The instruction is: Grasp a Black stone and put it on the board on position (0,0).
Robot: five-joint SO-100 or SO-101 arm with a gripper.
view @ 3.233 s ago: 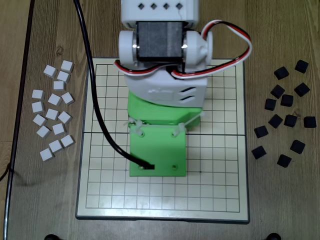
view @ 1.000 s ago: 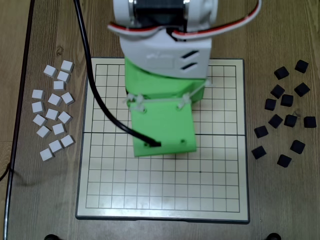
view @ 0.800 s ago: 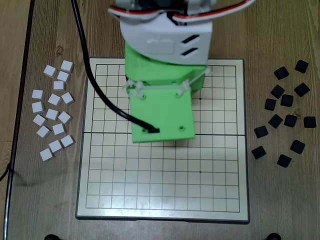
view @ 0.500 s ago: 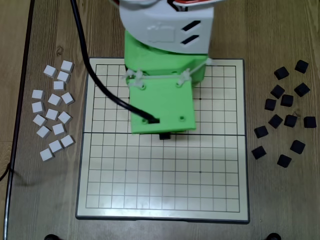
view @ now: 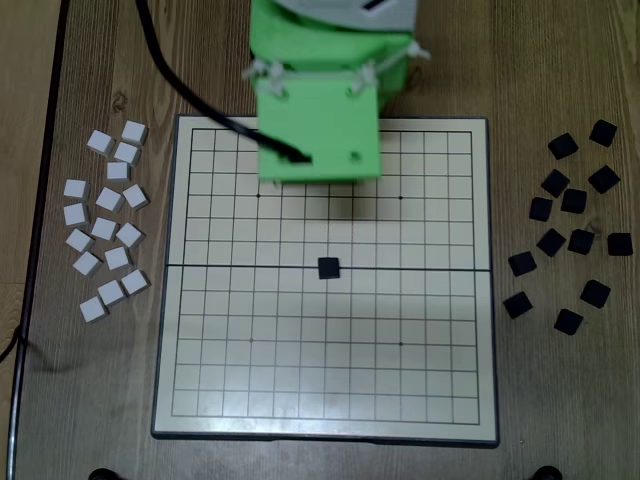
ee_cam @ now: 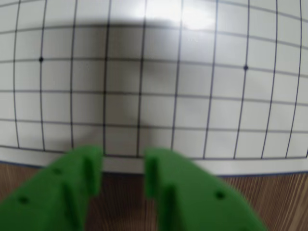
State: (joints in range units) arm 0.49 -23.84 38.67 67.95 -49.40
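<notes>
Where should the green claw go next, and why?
Probably swing toward the loose black stones on the right of the overhead view. The gripper looks empty and open in the wrist view, and one black stone already sits mid-board.

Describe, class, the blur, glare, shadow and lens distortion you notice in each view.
Wrist view: the green gripper is out of focus, the board grid lines bow as through a fisheye, glare whitens the top, and a soft shadow darkens the centre. Overhead view: lines run straight, soft glare whitens the board's lower left, the arm shades the board below it.

Cream board (view: 420, 350) w/ black grid, black stones (view: 573, 200), white stones (view: 105, 228), green arm (view: 318, 125), brown wood table (view: 90, 60)
</notes>
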